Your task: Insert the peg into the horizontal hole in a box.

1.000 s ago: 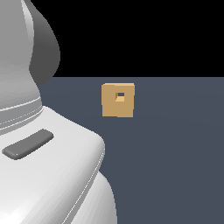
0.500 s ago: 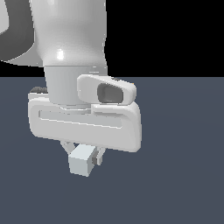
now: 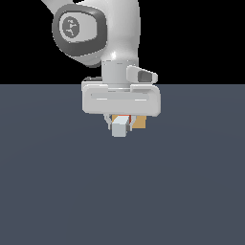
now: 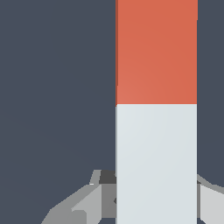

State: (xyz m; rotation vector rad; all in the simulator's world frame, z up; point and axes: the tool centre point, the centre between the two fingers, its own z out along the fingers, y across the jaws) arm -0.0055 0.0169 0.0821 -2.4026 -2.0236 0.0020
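Tool point(image 3: 120, 125) clamped on peg point(image 3: 120, 128) at white end, box point(image 3: 139, 123) just behind. Hole hidden; misaligned peg could jam on box face.

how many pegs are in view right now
1. The peg sits at the gripper, its white end facing the exterior camera, in front of the tan box. The arm blocks part of the scene, so others could be hidden.

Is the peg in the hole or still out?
Cannot tell: the gripper and peg hide most of the box.
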